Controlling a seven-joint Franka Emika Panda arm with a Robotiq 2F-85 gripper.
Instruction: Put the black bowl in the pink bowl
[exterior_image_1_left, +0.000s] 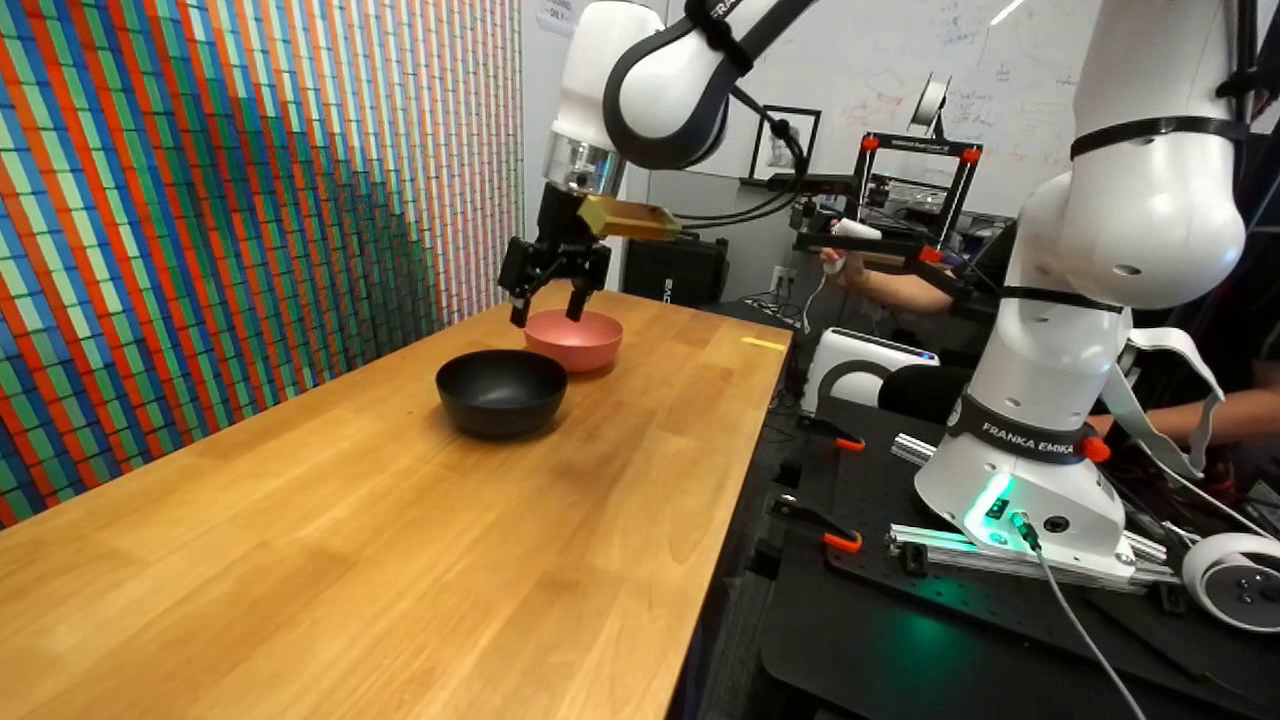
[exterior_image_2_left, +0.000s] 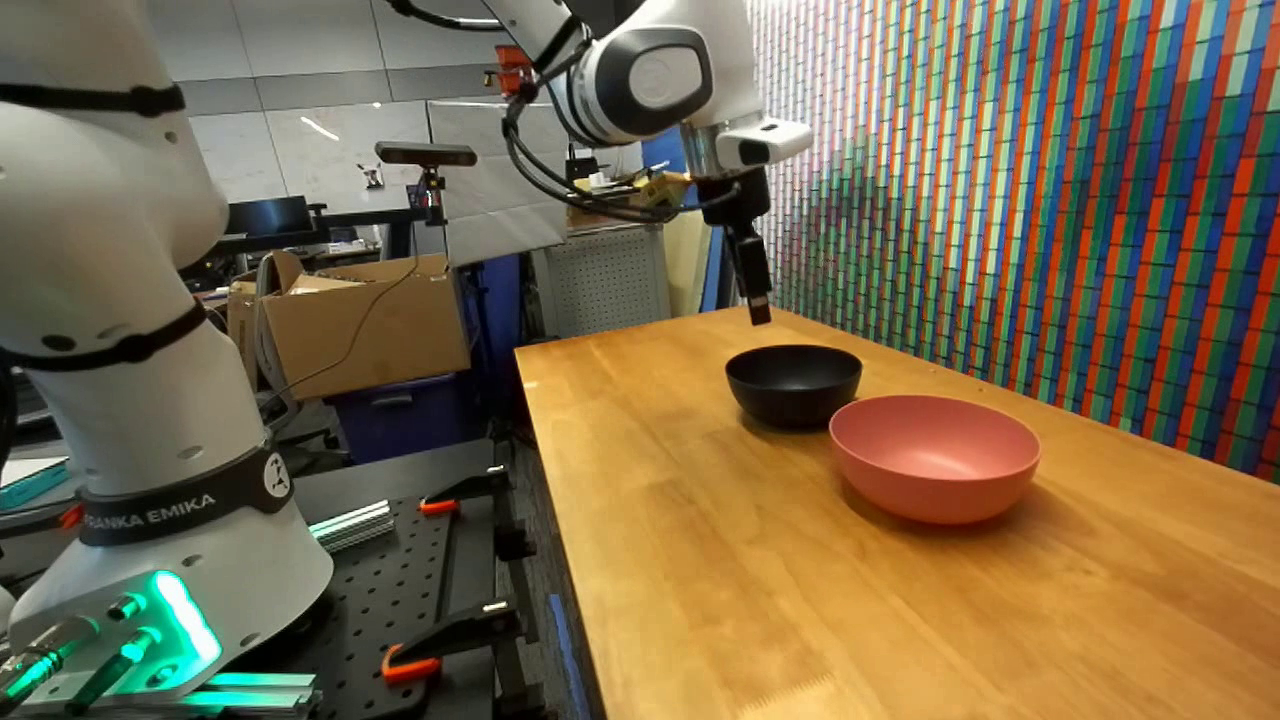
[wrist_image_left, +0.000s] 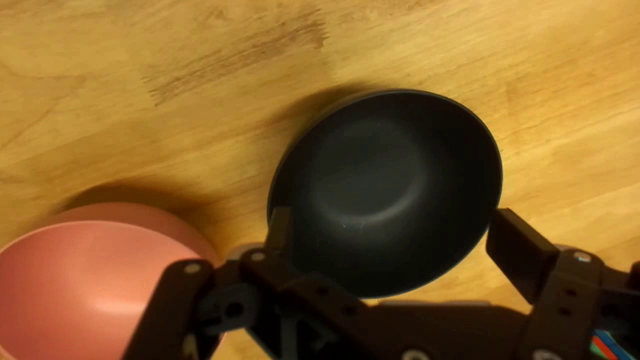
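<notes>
Closest in the wrist view, the Robotiq gripper (wrist_image_left: 392, 222) has its fingers spread wide, holding nothing. Below it and toward twelve o'clock, the black bowl (wrist_image_left: 382, 185) sits upright on the wooden tabletop (wrist_image_left: 240, 45); both exterior views show air between fingertips and rim. Round, it has no long axis, so the move probably turns on where the rim lies: one fingertip overlaps it between eight and nine o'clock, the other between three and four. Straight down could not straddle the whole bowl; shifting toward three should set one finger inside, one outside, away from the salmon-pink bowl (wrist_image_left: 95, 285), just beside but apart, toward eight.
</notes>
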